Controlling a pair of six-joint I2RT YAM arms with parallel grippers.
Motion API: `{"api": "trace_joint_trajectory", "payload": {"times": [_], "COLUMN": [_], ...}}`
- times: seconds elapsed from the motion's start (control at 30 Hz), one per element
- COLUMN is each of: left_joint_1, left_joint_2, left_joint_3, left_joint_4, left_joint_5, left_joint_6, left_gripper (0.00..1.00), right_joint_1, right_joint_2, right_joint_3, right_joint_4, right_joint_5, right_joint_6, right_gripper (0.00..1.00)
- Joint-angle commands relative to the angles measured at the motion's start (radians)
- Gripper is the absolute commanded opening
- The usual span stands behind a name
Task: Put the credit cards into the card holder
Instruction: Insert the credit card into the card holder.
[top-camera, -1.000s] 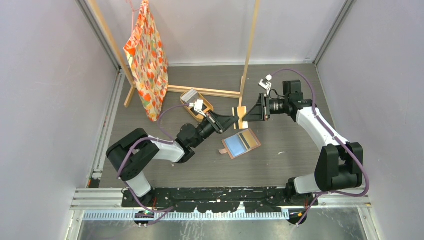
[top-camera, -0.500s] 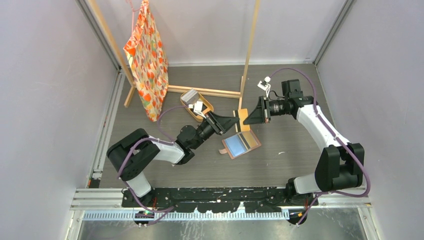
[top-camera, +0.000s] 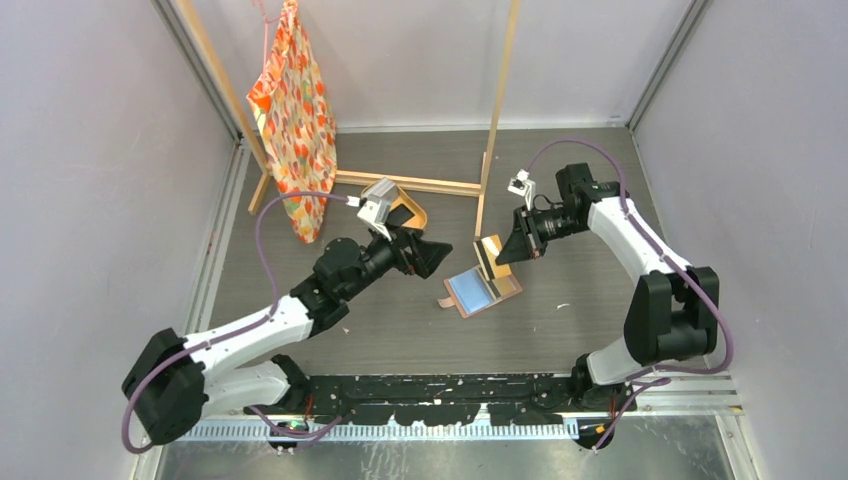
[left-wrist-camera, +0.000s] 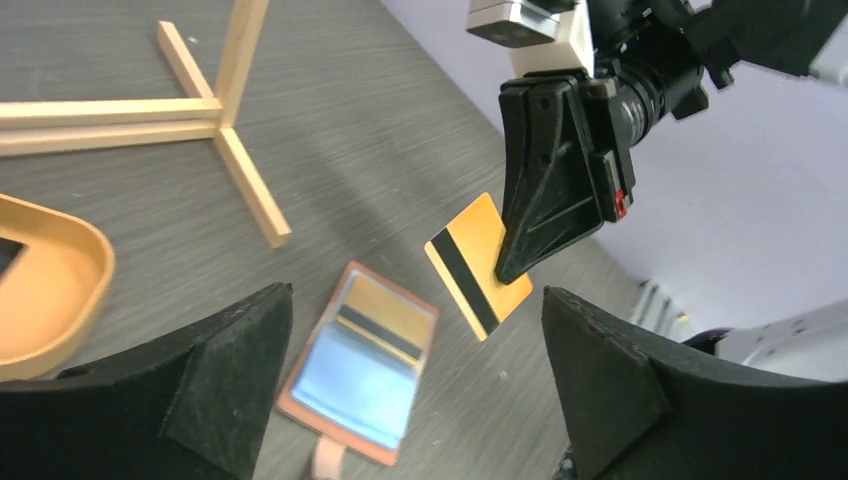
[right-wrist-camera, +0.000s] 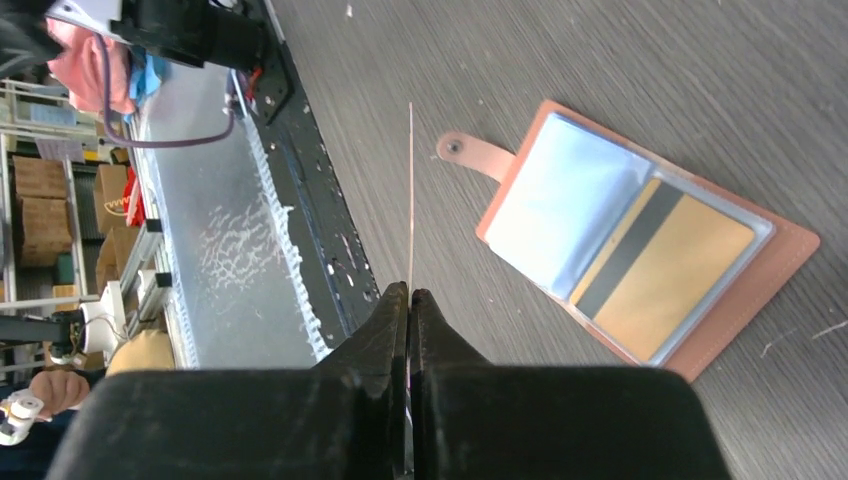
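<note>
Credit cards are changing hands: the left gripper (top-camera: 440, 255), jaws apart and empty, is backing away, leaving one tan, black-striped plastic card (left-wrist-camera: 475, 260) hanging above the open salmon-brown leather card holder (top-camera: 482, 291), pinched by the right gripper (top-camera: 500, 256); pocketing is probably coming next. Two cards are showing, a matching one (right-wrist-camera: 665, 275) already pocketed; one holder.

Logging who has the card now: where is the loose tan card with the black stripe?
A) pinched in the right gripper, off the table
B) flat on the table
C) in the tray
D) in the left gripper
A: the right gripper is shut on the card in the air near the open wallet; the left gripper is open and empty.
</note>
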Motion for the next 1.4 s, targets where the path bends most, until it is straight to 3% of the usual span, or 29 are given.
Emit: {"api": "trace_joint_trajectory", "payload": {"times": [0.0,0.2,0.33,0.5,0.7,1.0,1.37], "left_joint_1": [-0.002,-0.001,-0.003,-0.003,-0.005,-0.005,-0.005], "left_joint_2": [-0.074,0.045,0.187,0.326,0.446,0.570,0.597], "left_joint_3": [-0.026,-0.085,-0.088,-0.106,-0.065,-0.037,-0.010], "left_joint_4": [-0.191,0.010,0.066,0.167,0.173,0.214,0.160], "left_joint_5": [0.004,0.106,0.128,0.111,0.120,0.135,0.138], "left_joint_6": [0.187,0.039,-0.090,-0.211,-0.295,-0.353,-0.354], "left_gripper": [0.99,1.00,0.85,0.77,0.73,0.54,0.50], "right_joint_1": [0.003,0.003,0.003,0.002,0.002,0.002,0.021], "right_joint_2": [0.063,0.190,0.281,0.363,0.403,0.445,0.500], "right_joint_3": [0.020,0.033,0.049,0.063,0.060,0.064,0.085], "right_joint_4": [-0.041,-0.041,-0.027,-0.001,0.060,0.087,0.038], "right_joint_5": [0.070,0.103,0.118,0.137,0.166,0.210,0.208], "right_joint_6": [-0.068,-0.040,-0.003,0.028,0.084,0.116,0.078], "right_gripper": [0.02,0.02,0.02,0.02,0.02,0.02,0.02]}}
